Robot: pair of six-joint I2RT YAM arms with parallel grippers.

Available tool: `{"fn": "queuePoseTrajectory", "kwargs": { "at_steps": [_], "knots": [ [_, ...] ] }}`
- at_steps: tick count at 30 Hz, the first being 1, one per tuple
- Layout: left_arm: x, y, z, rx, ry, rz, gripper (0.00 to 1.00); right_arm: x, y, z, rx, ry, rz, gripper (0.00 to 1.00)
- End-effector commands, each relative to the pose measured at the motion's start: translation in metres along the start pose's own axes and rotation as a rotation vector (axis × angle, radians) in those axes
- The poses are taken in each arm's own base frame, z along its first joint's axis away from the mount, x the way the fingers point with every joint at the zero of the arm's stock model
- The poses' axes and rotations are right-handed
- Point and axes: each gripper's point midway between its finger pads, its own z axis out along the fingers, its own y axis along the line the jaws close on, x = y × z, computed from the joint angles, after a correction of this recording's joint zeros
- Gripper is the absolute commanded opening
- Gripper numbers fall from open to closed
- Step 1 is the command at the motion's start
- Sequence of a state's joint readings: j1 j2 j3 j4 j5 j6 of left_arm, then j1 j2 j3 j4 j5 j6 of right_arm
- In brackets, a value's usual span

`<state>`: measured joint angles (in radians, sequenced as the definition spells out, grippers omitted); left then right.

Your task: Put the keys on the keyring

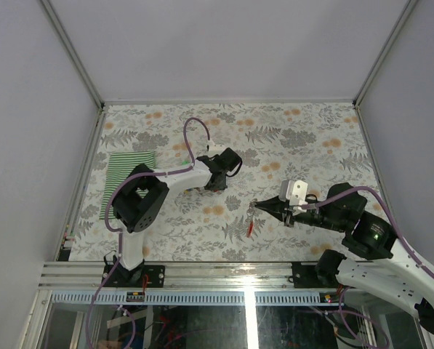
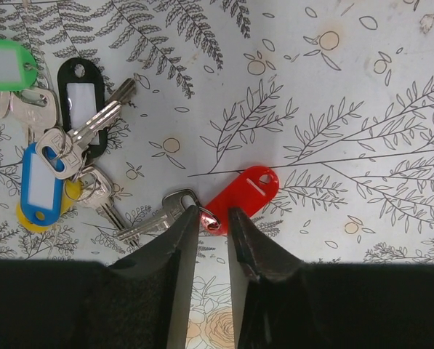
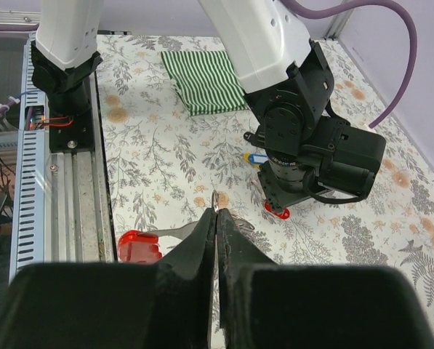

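Overhead and wrist views of two arms over a floral-print table [image 1: 311,138]. Left gripper [image 2: 212,212]: pointed down at mid-table, fingertips narrowly parted and straddling a small split ring [image 2: 211,222]; whether they pinch the ring cannot be told. The ring joins an opaque red tag [image 2: 243,190], lying flat just beyond the tips, to a silver key [image 2: 157,219] lying flat to the left of them.

Heap of keys [image 2: 78,145]: on the table left of the silver key, well clear of the fingers; green tag [image 2: 6,64] at the far corner; black tag [image 2: 81,91] beside it with a key laid across it; blue tag [image 2: 41,178] overlapping a yellow tag [image 2: 71,193]; several key blades fan out from under these.

Right gripper [image 3: 217,212]: raised above the table right of centre, jaws clenched on a thin keyring [image 3: 215,198] seen edge-on, its top showing just past the tips. Below the fingers, to the left, are a hanging key [image 3: 182,231] and a translucent red tag [image 3: 139,246]; overhead the tag shows as a red streak below the tips; how they join the keyring cannot be made out.

Green-and-white striped cloth [image 1: 129,178]: flat at the left side of the table, apart from both grippers.
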<state>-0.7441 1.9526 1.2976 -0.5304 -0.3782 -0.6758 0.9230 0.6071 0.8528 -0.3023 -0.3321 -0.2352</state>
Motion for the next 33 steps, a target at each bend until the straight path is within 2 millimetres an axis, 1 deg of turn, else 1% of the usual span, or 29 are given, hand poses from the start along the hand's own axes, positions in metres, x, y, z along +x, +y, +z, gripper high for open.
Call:
{"fn": "queuePoseTrajectory", "kwargs": {
  "at_steps": [1, 3, 7, 10, 13, 15, 19, 20, 22, 23, 24, 26, 27, 30, 33],
  "knots": [
    [-0.016, -0.003, 0.003, -0.006, -0.049, -0.017, 0.22, -0.018, -0.002, 0.003, -0.002, -0.07, -0.015, 0.0],
    [-0.016, -0.003, 0.002, -0.006, -0.048, -0.014, 0.18, -0.018, -0.002, 0.004, -0.004, -0.07, -0.015, 0.0],
    [-0.016, -0.002, 0.001, -0.006, -0.048, -0.01, 0.07, -0.019, -0.002, 0.004, -0.005, -0.07, -0.015, 0.0],
    [-0.016, 0.001, -0.003, -0.006, -0.053, -0.007, 0.0, -0.018, -0.001, 0.004, -0.007, -0.07, -0.013, 0.0],
    [-0.02, 0.002, -0.012, 0.005, -0.068, -0.002, 0.0, -0.019, -0.002, 0.003, -0.001, -0.07, -0.013, 0.0],
    [-0.025, 0.001, -0.022, 0.029, -0.085, 0.009, 0.0, -0.018, -0.003, 0.003, 0.003, -0.068, -0.014, 0.0],
    [-0.04, -0.007, -0.054, 0.136, -0.151, 0.063, 0.0, -0.022, -0.006, 0.002, 0.021, -0.084, -0.019, 0.0],
    [-0.045, -0.01, -0.065, 0.177, -0.176, 0.068, 0.0, -0.023, -0.006, 0.001, 0.025, -0.089, -0.021, 0.0],
    [-0.054, -0.017, -0.089, 0.285, -0.232, 0.086, 0.0, -0.026, -0.007, 0.002, 0.026, -0.099, -0.019, 0.0],
    [-0.059, -0.02, -0.107, 0.354, -0.271, 0.095, 0.0, -0.027, -0.007, 0.002, 0.027, -0.1, -0.016, 0.0],
    [-0.063, -0.023, -0.118, 0.399, -0.308, 0.099, 0.0, -0.028, -0.008, 0.002, 0.029, -0.106, -0.016, 0.0],
    [-0.067, -0.025, -0.144, 0.493, -0.369, 0.109, 0.0, -0.031, -0.006, 0.003, 0.02, -0.119, -0.016, 0.0],
    [-0.067, -0.027, -0.154, 0.539, -0.387, 0.121, 0.0, -0.032, -0.005, 0.004, 0.012, -0.126, -0.012, 0.0],
    [-0.071, -0.024, -0.19, 0.632, -0.448, 0.125, 0.0, -0.035, -0.003, 0.005, 0.0, -0.131, 0.005, 0.0],
    [-0.076, -0.022, -0.225, 0.721, -0.503, 0.124, 0.0, -0.041, -0.008, 0.006, 0.019, -0.118, 0.031, 0.0]
  ]
}}
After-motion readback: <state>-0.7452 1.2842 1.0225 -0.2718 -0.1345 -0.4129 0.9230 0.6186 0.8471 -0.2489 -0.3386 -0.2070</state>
